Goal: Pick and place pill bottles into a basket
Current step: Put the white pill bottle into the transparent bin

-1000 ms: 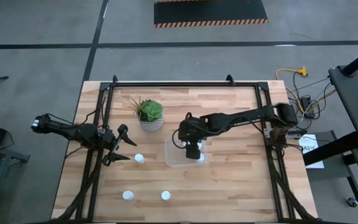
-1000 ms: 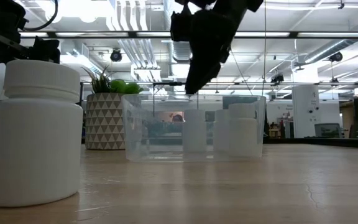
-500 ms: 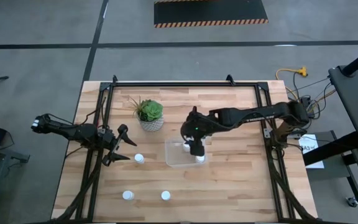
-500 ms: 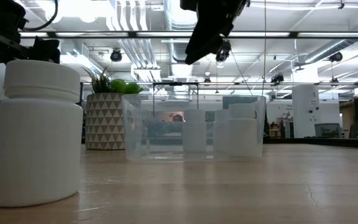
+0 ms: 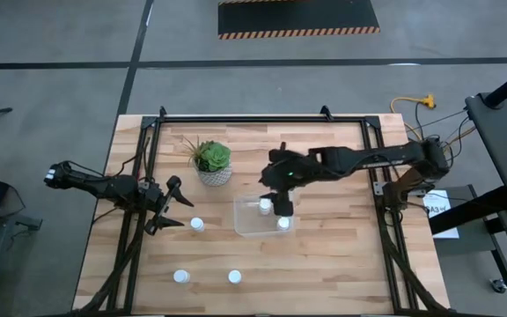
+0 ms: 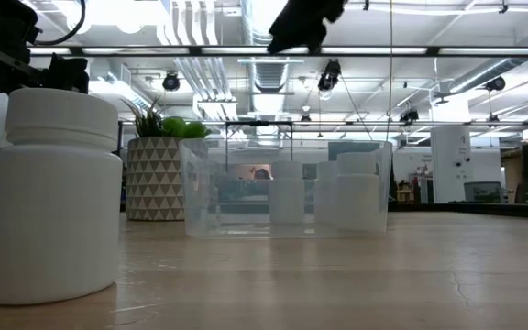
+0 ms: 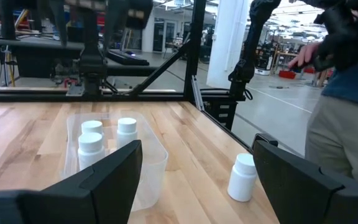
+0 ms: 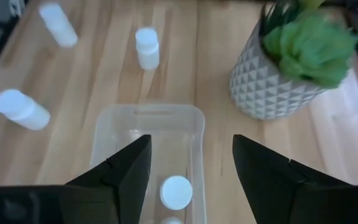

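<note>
**Workshop hall around a wooden bench**

Pale butcher-block wooden tabletop [image 5: 324, 246] framed in black metal rails [image 5: 245, 117], set on grey concrete floor [image 5: 51, 79]. Black mat edged in orange-and-black hazard stripes [image 5: 297, 18] beyond. Yellow cable [image 5: 409, 104] coiled alongside. Overhead, long fluorescent ceiling strips [image 6: 456, 52] and silver ducts [image 6: 186, 64]. White square column [image 7: 227, 43]; person in blue top and khaki trousers [image 7: 340, 124].

A potted plant [image 5: 211, 162] stands on the wooden table [image 5: 324, 255]; a person [image 7: 340, 106] stands beyond.
</note>
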Controlling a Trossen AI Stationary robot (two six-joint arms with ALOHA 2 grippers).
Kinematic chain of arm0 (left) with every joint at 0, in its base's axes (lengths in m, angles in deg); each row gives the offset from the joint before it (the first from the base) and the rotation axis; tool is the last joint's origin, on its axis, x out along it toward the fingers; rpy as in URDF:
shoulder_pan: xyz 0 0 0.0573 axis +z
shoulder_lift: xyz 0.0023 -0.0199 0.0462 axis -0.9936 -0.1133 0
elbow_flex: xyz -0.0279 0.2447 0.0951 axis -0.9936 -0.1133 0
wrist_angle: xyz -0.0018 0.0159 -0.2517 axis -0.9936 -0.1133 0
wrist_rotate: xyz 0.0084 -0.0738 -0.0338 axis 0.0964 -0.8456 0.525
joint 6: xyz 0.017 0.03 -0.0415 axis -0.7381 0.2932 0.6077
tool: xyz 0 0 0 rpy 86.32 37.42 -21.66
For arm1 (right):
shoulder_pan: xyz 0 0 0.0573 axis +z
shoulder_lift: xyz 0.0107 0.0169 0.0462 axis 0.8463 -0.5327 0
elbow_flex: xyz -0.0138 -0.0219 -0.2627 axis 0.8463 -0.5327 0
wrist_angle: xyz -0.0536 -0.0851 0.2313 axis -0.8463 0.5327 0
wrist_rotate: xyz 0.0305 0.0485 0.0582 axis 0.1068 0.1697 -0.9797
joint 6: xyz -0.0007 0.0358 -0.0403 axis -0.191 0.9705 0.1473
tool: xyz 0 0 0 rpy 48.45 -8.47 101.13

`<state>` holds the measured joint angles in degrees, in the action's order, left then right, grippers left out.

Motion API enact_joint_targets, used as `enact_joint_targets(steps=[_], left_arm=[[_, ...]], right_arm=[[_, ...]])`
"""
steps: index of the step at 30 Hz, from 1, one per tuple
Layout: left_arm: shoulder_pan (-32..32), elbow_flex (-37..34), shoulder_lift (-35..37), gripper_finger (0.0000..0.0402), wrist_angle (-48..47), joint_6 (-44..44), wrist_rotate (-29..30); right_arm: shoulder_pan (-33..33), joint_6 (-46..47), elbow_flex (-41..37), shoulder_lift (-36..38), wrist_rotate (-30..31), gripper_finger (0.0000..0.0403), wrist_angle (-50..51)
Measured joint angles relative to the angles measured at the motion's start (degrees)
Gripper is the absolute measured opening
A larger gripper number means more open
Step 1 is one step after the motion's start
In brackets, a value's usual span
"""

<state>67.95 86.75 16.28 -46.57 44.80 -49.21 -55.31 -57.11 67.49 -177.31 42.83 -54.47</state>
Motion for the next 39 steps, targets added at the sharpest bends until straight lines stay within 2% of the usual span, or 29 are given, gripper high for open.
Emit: enact_joint_targets(steps=[12,19,23,30,32,35,39], left_arm=[[0.00,-0.01,0.00,0.0290,0.00,-0.02,0.00],[-0.01,0.01,0.00,0.0290,0.00,0.00,0.00],[0.00,0.01,0.00,0.0290,0.00,0.00,0.00],[0.00,-0.01,0.00,0.0290,0.00,-0.02,0.00],[0.00,0.01,0.00,0.0290,0.00,0.00,0.00],[-0.01,0.01,0.00,0.0290,0.00,-0.02,0.00],[0.00,-0.01,0.00,0.0290,0.00,0.00,0.00]], right_arm=[[-3.23,-0.55,-0.29,13.95,0.13,0.0215,-0.25],[-6.13,0.46,-6.21,23.11,0.26,0.0215,-3.38],[-7.09,2.10,-14.93,30.00,0.28,0.0215,-12.24],[-7.07,6.20,-32.74,41.98,-2.20,0.0215,-44.51],[-7.06,7.23,-36.32,45.06,-3.18,0.0215,-50.46],[-7.02,8.64,-39.79,49.88,-3.70,0.0215,-51.98],[-7.02,9.71,-42.19,56.00,-3.66,0.0215,-46.97]])
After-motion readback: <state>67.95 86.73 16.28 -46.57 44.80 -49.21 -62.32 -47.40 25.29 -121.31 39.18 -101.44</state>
